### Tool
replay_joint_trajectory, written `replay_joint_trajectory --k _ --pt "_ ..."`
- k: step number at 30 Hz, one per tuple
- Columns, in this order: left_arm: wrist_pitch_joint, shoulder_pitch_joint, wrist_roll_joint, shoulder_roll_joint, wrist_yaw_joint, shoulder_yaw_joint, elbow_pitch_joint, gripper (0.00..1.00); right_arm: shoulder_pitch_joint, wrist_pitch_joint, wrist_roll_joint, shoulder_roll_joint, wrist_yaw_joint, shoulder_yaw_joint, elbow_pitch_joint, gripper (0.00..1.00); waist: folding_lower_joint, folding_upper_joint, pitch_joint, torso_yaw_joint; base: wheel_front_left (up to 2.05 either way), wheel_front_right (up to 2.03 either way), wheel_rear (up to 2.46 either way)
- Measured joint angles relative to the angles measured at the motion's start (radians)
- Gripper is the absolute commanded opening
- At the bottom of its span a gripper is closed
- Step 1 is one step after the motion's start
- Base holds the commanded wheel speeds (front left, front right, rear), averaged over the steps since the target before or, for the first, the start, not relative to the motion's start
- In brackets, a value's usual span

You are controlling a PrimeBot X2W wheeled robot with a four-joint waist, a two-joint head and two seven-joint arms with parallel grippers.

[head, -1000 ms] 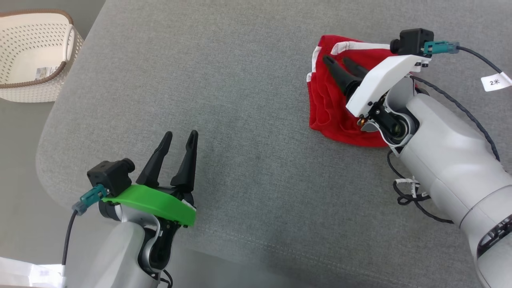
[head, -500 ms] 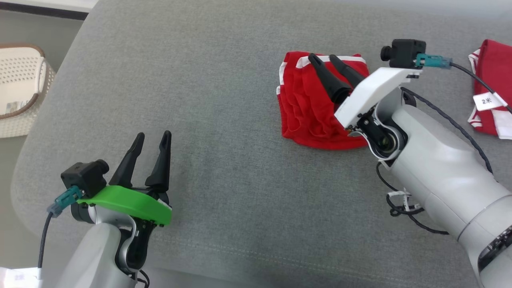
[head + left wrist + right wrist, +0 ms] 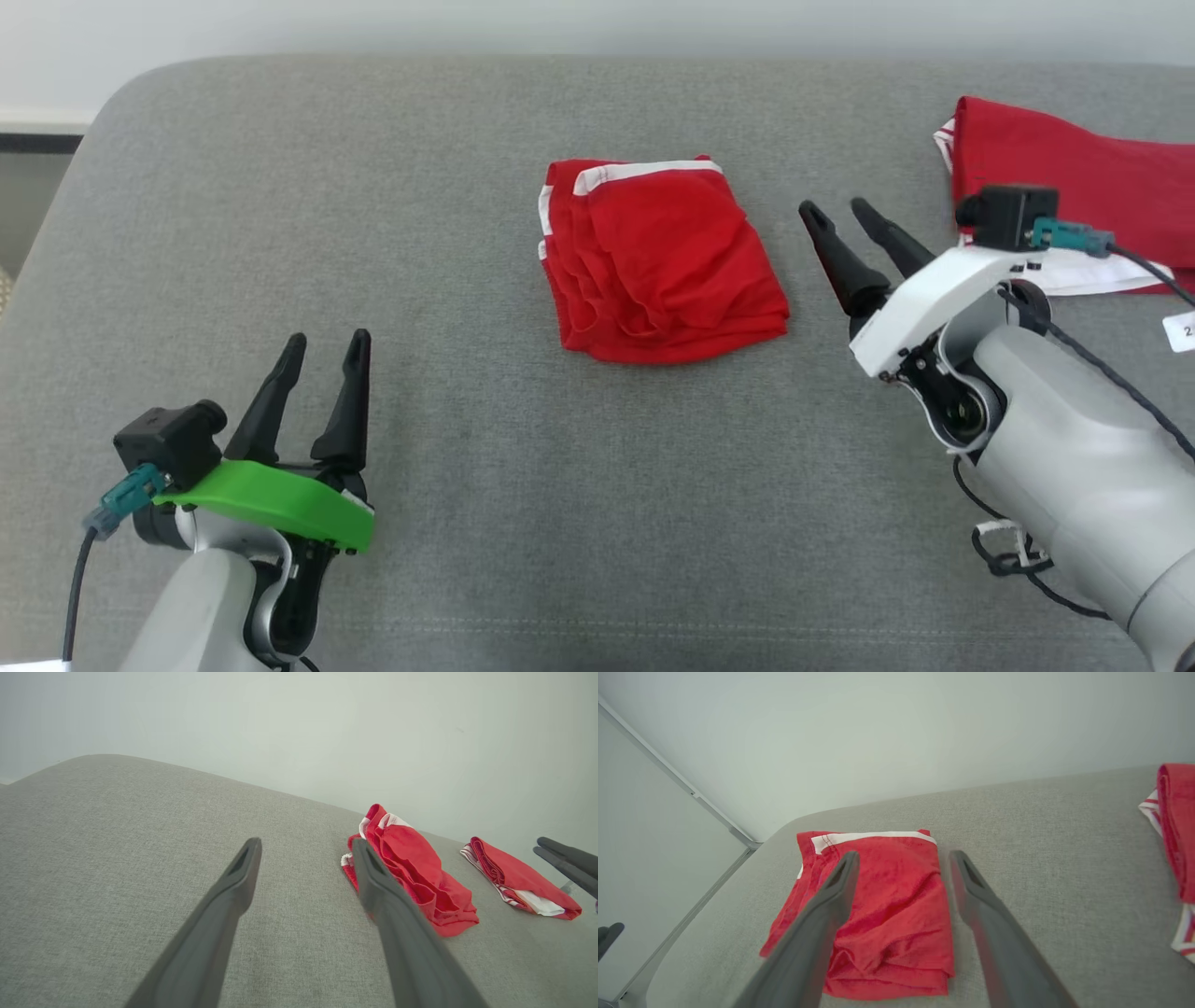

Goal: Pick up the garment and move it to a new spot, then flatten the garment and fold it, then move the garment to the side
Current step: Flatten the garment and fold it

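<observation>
Sitting folded on the grey cushion (image 3: 560,485), the red garment (image 3: 658,257) is a compact rough square with white trim along its far edge and at the far-left corner, layered edges showing on its left and near sides, and some wrinkles across the top. It lies about mid-cushion in the head view, between the two arms and nearer the right one. Right gripper (image 3: 836,207) is open, jaws spread with nothing between them; it sits just right of the garment, apart from it, tips pointing away from the robot and canted a bit left. Right wrist view looks over the garment: one finger (image 3: 833,896) overlaps the cloth in the picture, the other is over bare cushion beside the garment's right edge; height above the fabric I cannot tell. Left gripper (image 3: 327,341) is open too and empty, at the lower left of the head view over bare cushion, well apart from the garment, with a green bracket (image 3: 271,499) and black camera (image 3: 168,439) at its wrist. Left wrist view has the garment off to the right, and the right gripper's tips at the far right edge. Second red-and-white garment (image 3: 1074,177) lies at the far right of the cushion, partly behind the right arm's wrist camera (image 3: 1008,217), well apart from the folded one. Pale wall (image 3: 560,23) behind the cushion
</observation>
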Motion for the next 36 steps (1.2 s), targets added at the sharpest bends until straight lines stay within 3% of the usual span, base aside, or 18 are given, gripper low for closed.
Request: replay_joint_trajectory --k 6,21,36 --pt "0.000 0.027 0.061 0.004 0.000 0.046 -0.031 1.00 0.054 0.001 -0.095 -0.009 -0.023 -0.115 -0.066 1.00 0.0000 0.0000 -0.032 -0.057 0.00 0.00 0.00" --pt "0.000 0.108 0.166 -0.030 0.009 0.090 -0.067 1.00 0.288 0.002 -0.431 -0.035 -0.184 -0.359 -0.359 1.00 0.0000 0.0000 -0.086 -0.125 0.00 0.00 0.00" --pt "0.000 0.112 0.209 -0.064 0.009 0.115 -0.090 1.00 0.470 0.002 -0.555 -0.005 -0.195 -0.430 -0.483 1.00 0.0000 0.0000 -0.079 -0.103 0.00 0.00 0.00"
